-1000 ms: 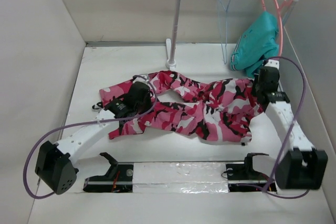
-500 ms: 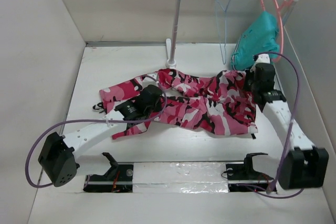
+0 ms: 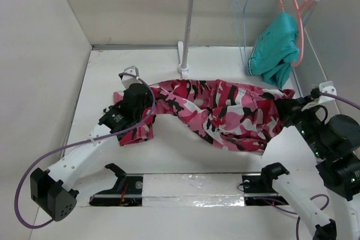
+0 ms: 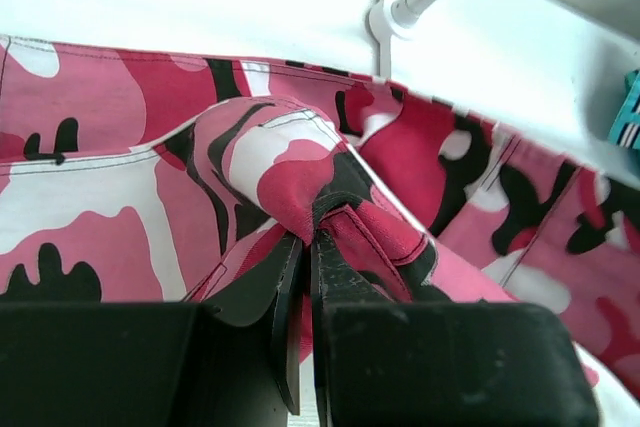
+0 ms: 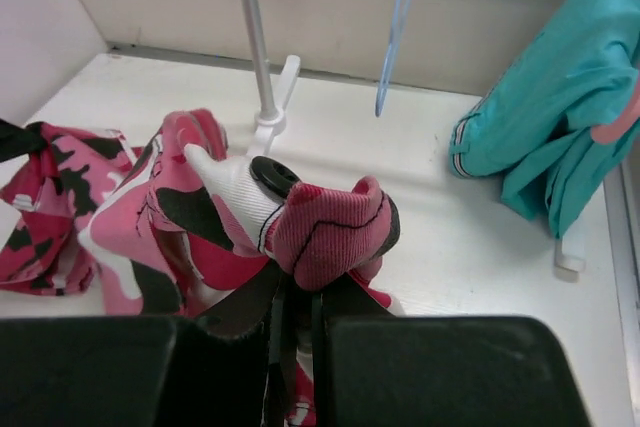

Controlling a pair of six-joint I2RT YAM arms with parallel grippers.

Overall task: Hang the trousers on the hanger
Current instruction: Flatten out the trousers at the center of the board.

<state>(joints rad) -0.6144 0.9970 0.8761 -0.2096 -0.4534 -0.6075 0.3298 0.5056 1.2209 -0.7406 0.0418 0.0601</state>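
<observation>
Top external: pinches trousers point(image 3: 225, 111) at 9 o'clock with left gripper point(image 4: 303, 242), 3 o'clock with right gripper point(image 5: 292, 287), spreading cloth, apparently for draping over hanger point(image 5: 393, 37) at 1 o'clock.

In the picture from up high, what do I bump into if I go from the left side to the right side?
left gripper → white rack post → pale-blue hanger → teal garment. The trousers stretch across most of the way, so they are left out.
</observation>
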